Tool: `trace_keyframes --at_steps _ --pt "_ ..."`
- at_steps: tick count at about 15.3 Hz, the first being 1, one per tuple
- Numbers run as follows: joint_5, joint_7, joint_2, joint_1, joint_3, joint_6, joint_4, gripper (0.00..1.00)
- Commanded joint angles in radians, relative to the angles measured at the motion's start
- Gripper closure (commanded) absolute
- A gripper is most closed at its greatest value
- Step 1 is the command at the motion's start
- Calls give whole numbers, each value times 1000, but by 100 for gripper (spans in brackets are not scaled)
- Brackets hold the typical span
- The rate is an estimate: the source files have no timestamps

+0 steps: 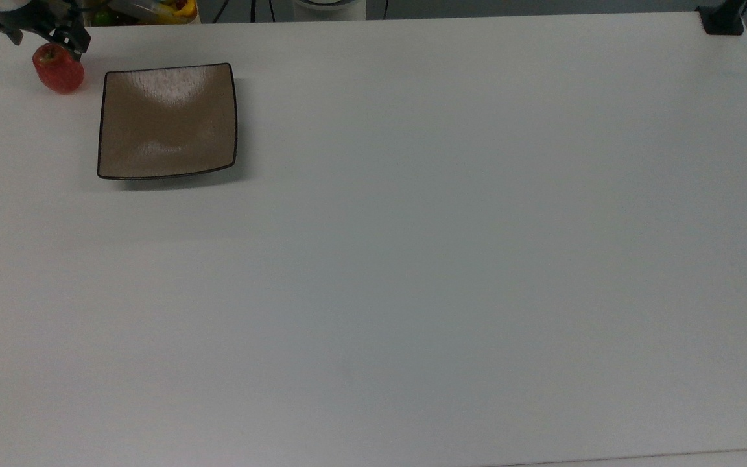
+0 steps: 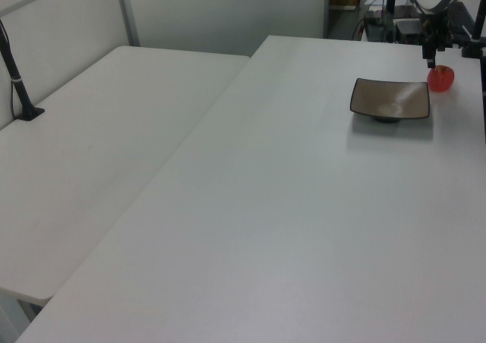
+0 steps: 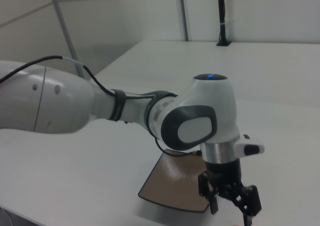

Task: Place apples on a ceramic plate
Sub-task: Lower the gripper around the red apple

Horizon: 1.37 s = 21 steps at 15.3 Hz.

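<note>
A wide white table (image 1: 412, 259) takes up nearly the whole scene, bare across most of its surface, with a second white table butted against it on the left view's left; the robot arm (image 3: 100, 106) reaches in low from the right view's left; the square brown plate (image 1: 167, 120) sits near the far corner at the top view's upper left, nothing on it; the end effector (image 1: 46, 32) hangs just above the apple, its two dark fingers (image 3: 212, 196) spread apart with nothing between them; the small red apple (image 1: 59, 68) rests on the table just beside the plate, on the top view's left, apart from the rim.

The step in hand looks like the approach for the pick; the apple is not yet gripped. The next move calls for lowering until the fingers straddle the fruit at its widest part, closing gently so the round skin does not squirt out sideways, then lifting clear of the plate's upturned edge before carrying across and setting down near the middle.
</note>
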Motion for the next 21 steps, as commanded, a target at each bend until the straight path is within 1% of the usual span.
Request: trace_keyframes --at_steps 1,3,12,15,16,18,19,21 --pt "-36 -18 24 -14 -4 32 0 0" --pt "-36 -18 32 -17 -4 60 -1 0" --pt "-57 -18 81 -39 -4 68 -1 0" --pt "-57 -17 93 -40 -4 100 -7 0" --pt "-57 -17 98 -42 -4 100 -6 3" --pt "-59 -27 100 -42 -4 101 -7 37" --pt "-57 -43 101 -43 -3 101 -7 46" --pt "-57 -50 100 -43 -3 101 -9 47"
